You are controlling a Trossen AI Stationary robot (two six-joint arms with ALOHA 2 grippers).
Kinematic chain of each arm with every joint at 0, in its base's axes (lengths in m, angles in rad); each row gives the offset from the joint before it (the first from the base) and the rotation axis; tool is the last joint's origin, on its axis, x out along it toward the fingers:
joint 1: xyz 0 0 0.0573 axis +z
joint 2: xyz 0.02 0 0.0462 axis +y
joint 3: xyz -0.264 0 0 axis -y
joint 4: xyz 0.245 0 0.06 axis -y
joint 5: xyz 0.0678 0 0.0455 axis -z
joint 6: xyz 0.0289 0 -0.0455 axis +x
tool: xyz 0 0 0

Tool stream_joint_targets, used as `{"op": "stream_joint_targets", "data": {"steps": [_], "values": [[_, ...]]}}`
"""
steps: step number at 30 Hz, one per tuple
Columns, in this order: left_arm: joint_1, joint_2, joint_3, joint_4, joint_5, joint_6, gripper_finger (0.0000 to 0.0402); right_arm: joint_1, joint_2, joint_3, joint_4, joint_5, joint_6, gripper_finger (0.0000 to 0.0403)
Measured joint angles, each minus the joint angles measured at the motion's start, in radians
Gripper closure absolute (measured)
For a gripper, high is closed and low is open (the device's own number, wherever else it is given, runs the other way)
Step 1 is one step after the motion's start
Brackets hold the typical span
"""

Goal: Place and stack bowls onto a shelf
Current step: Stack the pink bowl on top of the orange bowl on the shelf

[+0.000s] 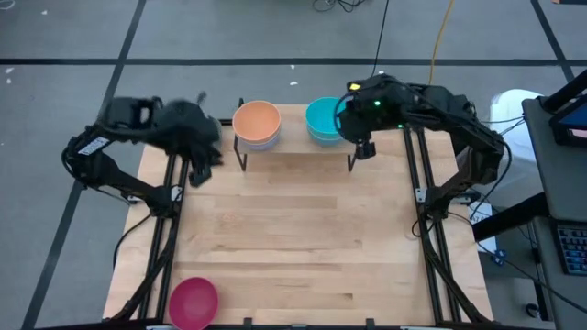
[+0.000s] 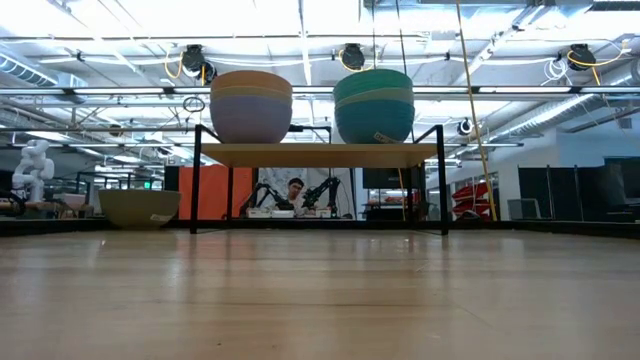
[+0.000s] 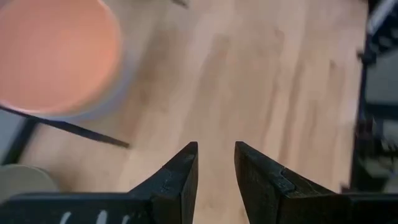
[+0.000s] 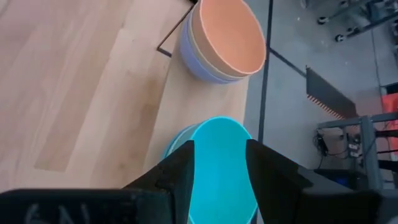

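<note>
While a magenta bowl (image 1: 193,302) waits at the desk's (image 1: 293,247) near left corner, the left gripper (image 1: 197,172), fingers parted and empty, hangs above the desk's far left edge. Farther back, the right gripper (image 4: 219,163) hovers over the cyan stack (image 1: 323,120) on the shelf (image 2: 320,154), its fingers partly open and grasping nothing. Beside it stands the orange-topped stack (image 1: 256,124). The sound move appears to be lifting straight up, clear of the rim, before swinging away.
</note>
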Motion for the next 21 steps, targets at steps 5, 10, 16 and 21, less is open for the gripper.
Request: {"op": "stream_joint_targets", "data": {"steps": [5,10,16,21], "values": [[-0.152,-0.021,-0.149,0.000,0.000,-0.143,0.0291,0.000,-0.045,0.000,-0.006,0.001,0.000,0.0266],[-0.312,-0.028,-0.328,0.000,0.055,-0.307,0.0291,0.000,-0.079,0.000,-0.005,0.002,0.000,0.0266],[-0.471,-0.029,-0.509,0.005,0.156,-0.477,0.0291,0.000,-0.105,0.000,-0.005,0.001,0.000,0.0266],[-0.595,-0.030,-0.624,0.101,0.175,-0.579,0.0291,0.000,-0.109,0.000,-0.005,0.001,-0.005,0.0266]]}}
